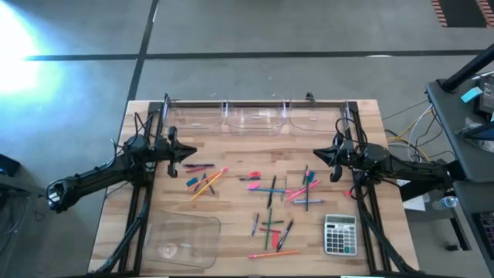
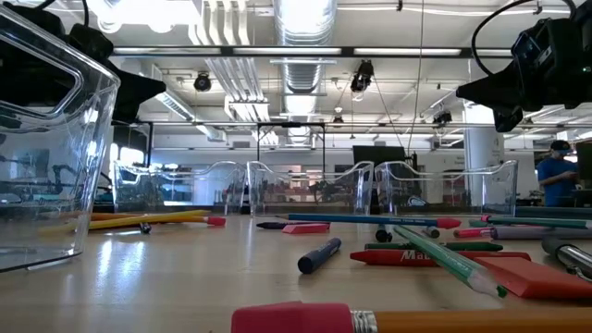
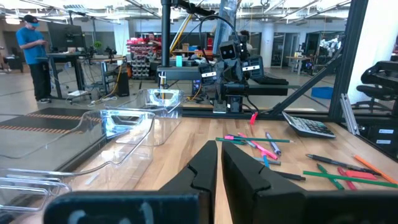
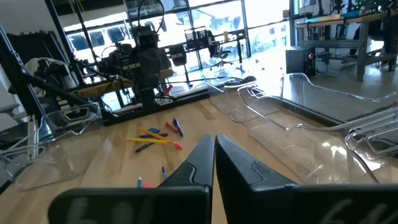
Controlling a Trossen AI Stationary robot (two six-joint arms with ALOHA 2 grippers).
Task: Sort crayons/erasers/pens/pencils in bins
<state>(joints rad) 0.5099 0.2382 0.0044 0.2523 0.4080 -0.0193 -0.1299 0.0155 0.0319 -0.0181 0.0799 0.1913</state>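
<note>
The left hand [image 1: 187, 155] hangs above the desk [image 1: 231, 208] with its fingers pressed together on nothing. Just ahead of its tips lies a small cluster of pens [image 1: 199, 167] and pencils [image 1: 207, 182]. The right hand [image 1: 315, 155] faces it from across the desk, fingers also together and empty. Between the two hands and a little nearer the desk's front edge lies the main scatter: pencils, pens, crayons [image 1: 269, 229] and what appear to be erasers [image 1: 253, 185], though they are too small to be sure of. The three small bins [image 1: 255, 117] stand in a row along the far edge, beyond both hands. The fourth bin sits near the front, on the left hand's side. A grey calculator [image 1: 340, 234] lies near the front on the right hand's side.
</note>
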